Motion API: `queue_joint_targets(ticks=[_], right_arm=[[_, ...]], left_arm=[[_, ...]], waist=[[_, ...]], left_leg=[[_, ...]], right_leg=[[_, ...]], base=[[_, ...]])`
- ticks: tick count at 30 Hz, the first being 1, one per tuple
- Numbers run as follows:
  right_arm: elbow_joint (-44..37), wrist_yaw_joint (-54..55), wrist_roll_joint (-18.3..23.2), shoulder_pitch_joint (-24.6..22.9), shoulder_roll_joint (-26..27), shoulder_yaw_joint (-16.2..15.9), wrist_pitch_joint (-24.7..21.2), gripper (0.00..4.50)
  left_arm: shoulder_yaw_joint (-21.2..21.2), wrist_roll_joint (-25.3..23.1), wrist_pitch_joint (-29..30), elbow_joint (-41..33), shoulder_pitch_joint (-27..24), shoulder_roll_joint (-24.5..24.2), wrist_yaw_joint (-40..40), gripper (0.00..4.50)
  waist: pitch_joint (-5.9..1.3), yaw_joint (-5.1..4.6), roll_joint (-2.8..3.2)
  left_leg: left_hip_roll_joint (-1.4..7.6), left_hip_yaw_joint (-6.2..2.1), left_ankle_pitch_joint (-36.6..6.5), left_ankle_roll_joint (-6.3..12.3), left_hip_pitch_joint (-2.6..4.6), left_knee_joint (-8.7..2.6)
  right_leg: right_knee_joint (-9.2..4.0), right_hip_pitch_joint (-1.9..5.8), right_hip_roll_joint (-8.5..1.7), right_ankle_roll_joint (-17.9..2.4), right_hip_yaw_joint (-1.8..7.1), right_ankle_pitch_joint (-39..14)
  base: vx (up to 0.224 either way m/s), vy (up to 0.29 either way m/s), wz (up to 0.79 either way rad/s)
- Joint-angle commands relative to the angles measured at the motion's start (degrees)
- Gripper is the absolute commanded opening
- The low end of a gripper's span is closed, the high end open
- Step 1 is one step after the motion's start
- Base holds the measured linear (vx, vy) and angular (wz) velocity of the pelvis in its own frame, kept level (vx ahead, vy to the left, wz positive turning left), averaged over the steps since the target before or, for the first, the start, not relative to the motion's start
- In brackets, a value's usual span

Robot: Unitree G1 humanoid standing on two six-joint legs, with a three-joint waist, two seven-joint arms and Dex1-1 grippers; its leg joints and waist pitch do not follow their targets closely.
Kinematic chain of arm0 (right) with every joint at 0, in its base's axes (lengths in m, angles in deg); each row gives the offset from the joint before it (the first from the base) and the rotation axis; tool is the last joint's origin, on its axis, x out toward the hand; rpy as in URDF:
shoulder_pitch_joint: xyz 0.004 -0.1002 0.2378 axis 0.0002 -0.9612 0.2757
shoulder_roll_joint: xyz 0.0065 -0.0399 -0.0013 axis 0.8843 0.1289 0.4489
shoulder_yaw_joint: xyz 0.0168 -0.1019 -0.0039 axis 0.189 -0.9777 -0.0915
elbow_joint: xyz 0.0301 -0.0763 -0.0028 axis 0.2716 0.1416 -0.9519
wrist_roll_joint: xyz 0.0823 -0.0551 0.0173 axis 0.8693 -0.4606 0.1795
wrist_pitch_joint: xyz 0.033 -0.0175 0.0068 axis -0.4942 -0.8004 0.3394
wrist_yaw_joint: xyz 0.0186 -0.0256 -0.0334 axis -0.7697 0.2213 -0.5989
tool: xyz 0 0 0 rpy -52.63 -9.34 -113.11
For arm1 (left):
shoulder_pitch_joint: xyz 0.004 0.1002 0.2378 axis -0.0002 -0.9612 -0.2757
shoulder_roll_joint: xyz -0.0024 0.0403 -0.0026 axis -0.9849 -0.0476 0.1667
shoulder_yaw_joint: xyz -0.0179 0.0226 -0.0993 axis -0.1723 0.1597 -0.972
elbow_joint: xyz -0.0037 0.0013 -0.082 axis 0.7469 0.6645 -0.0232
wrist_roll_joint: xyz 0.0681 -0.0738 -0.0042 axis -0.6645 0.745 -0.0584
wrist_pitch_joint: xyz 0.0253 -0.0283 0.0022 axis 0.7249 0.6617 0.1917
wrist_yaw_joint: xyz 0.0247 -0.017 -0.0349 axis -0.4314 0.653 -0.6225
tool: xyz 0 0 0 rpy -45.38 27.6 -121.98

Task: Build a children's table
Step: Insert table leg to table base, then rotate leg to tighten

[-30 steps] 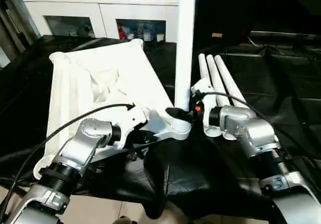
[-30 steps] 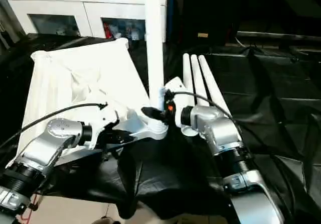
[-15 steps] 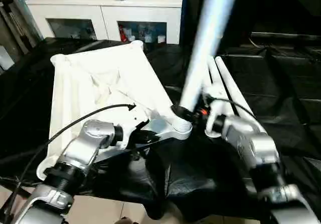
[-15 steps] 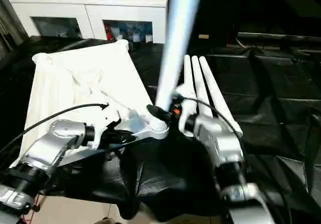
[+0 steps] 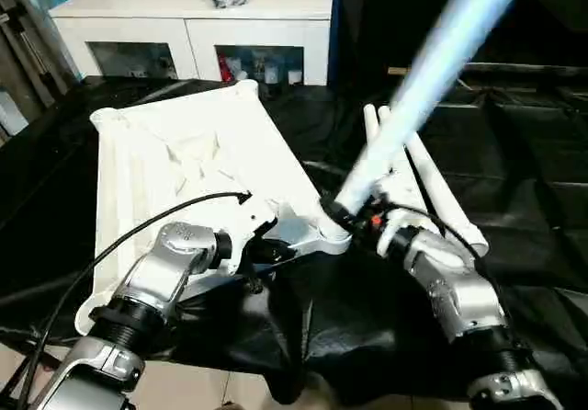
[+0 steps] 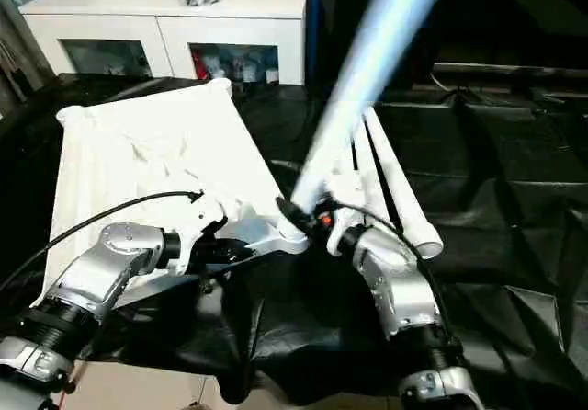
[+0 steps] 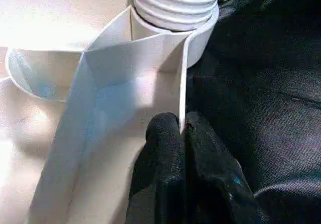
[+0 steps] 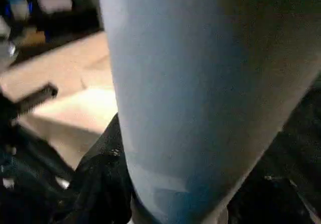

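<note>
Right wrist view: leg (image 8: 200,98) hides tool.

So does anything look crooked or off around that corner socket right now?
Yes. The leg held by the right gripper leans steeply toward the robot's right instead of standing square over the corner socket. The left gripper pinches the tabletop's rim beside it.

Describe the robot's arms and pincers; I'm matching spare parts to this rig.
Both forearms are silver metal cylinders with black ribbed collars near the wrist. A thin black cable loops over the left arm; another runs along the right arm, which has a small orange mark by its wrist. The left pincer has two black, rounded fingers.
</note>
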Motion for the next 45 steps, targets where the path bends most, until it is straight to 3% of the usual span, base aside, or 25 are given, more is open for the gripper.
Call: queue_joint_targets(ticks=[1,3,4,9,17,20,24,31,34,38,39,41,44,45], right_arm=[[3.8,-0.9,-3.4,-0.9,0.1,-4.4,-3.9,1.90],[5.1,-2.1,-4.3,1.0,-0.1,-6.1,-5.3,1.90],[5.5,-2.8,-4.6,1.6,-0.2,-6.7,-5.9,1.90],[8.9,-8.3,-4.8,4.3,-0.2,-8.6,-6.5,1.90],[15.6,-18.9,-2.8,7.7,-1.2,-8.4,-2.0,1.90],[16.4,-23.2,-3.7,7.8,-2.5,-9.1,0.4,1.90],[14.0,-29.3,-3.3,6.2,-4.3,-10.9,1.7,1.90],[13.6,-34.5,-2.8,4.8,-4.7,-11.7,2.8,1.90],[16.0,-32.8,-3.0,5.8,-3.7,-10.4,3.9,1.90],[22.6,-22.2,-3.8,9.6,-0.5,-6.3,4.9,1.90],[23.8,-19.9,-4.0,10.3,0.1,-5.6,5.8,1.90],[26.9,-13.4,-4.2,12.4,1.9,-3.6,6.9,1.90],[31.2,-4.0,-5.1,15.1,4.4,-2.0,6.4,1.90],[32.3,-2.3,-5.0,15.8,5.1,-1.6,6.4,1.90]], left_arm=[[-1.9,0.7,-1.2,-0.7,1.2,0.2,-1.0,0.00],[-1.6,0.7,-1.0,-1.5,0.7,0.1,-0.6,0.00],[-1.4,0.7,-0.9,-1.9,0.4,0.1,-0.6,0.00],[-1.0,1.1,-1.3,-3.0,-0.3,-0.5,1.1,0.00],[0.6,2.2,-4.3,-5.6,-1.1,-2.0,6.6,0.00],[1.7,1.9,-4.5,-7.6,-1.7,-3.2,8.7,0.00],[2.1,2.3,-5.0,-9.8,-2.5,-5.1,11.7,0.00],[1.3,3.7,-4.7,-12.1,-3.4,-7.6,15.1,0.00],[0.4,3.5,-4.4,-11.7,-3.0,-7.7,14.2,0.00],[-1.9,2.9,-2.2,-10.1,-1.2,-5.4,9.0,0.00],[-2.4,2.7,-1.4,-9.7,-0.6,-4.8,7.4,0.00],[-3.9,2.0,1.3,-8.4,1.5,-2.6,2.2,0.00],[-6.0,1.2,5.6,-6.7,4.6,0.8,-5.4,0.00],[-6.4,0.9,6.7,-6.4,5.3,1.5,-7.4,0.00]], waist=[[-2.90,-0.08,-0.69],[-2.87,-0.23,-1.34],[-2.73,-0.33,-1.06],[-2.72,-0.71,-1.44],[-3.22,-0.65,-1.91],[-3.31,-0.47,-2.08],[-3.47,0.16,-2.14],[-3.37,0.43,-2.54],[-3.21,0.38,-2.55],[-2.80,-0.24,-2.74],[-2.66,-0.52,-2.76],[-2.67,-0.64,-2.75],[-2.62,-1.06,-2.79],[-2.66,-1.16,-2.85]], left_leg=[[0.45,-0.47,-18.8,1.12,0.65,-4.37],[0.43,-0.50,-19.2,1.11,0.58,-4.41],[0.47,-0.57,-19.8,0.96,0.57,-4.48],[0.52,-0.77,-21.6,0.70,0.72,-4.58],[1.06,-0.55,-18.8,1.61,0.40,-4.68],[1.25,-0.43,-17.2,2.01,0.19,-4.77],[1.48,-0.21,-15.6,2.41,0.44,-4.78],[1.43,-0.13,-16.6,1.92,0.45,-4.94],[1.44,-0.17,-17.6,1.49,0.57,-5.02],[1.26,-0.41,-20.5,0.06,0.70,-5.18],[1.23,-0.62,-21.8,-0.52,0.85,-5.24],[1.15,-0.75,-22.8,-0.92,1.13,-5.20],[0.92,-0.76,-22.9,-1.29,1.19,-5.04],[0.91,-0.78,-21.7,-1.11,0.87,-4.93]], right_leg=[[-6.37,1.63,-3.89,-5.3,1.95,-32.2],[-6.45,1.63,-3.88,-4.9,1.86,-33.2],[-6.59,1.53,-3.93,-4.7,1.86,-34.0],[-6.64,1.43,-3.94,-4.4,1.74,-34.6],[-5.58,1.91,-4.09,-8.4,2.27,-25.9],[-5.13,2.13,-3.99,-9.7,2.37,-22.3],[-4.64,2.26,-3.88,-11.3,2.50,-17.5],[-4.54,2.35,-3.93,-11.6,2.54,-17.7],[-4.80,2.13,-4.00,-11.1,2.58,-20.1],[-5.15,1.85,-4.11,-10.4,2.47,-25.2],[-5.54,1.78,-4.24,-9.0,2.36,-28.9],[-5.91,1.61,-4.29,-7.9,2.22,-31.3],[-6.05,1.45,-4.16,-7.8,2.05,-31.9],[-5.98,1.65,-4.30,-8.0,2.04,-31.1]], base=[[0.000,0.000,0.00],[0.000,0.000,0.00],[0.000,0.000,0.00],[0.000,0.000,0.00],[0.000,0.000,0.00],[0.000,0.000,0.00],[0.000,0.000,0.00],[0.000,0.000,0.00],[0.000,0.000,0.00],[0.000,0.000,0.00],[0.000,0.000,0.00],[0.000,0.000,0.00],[0.000,0.000,0.00],[0.000,0.000,0.00]])
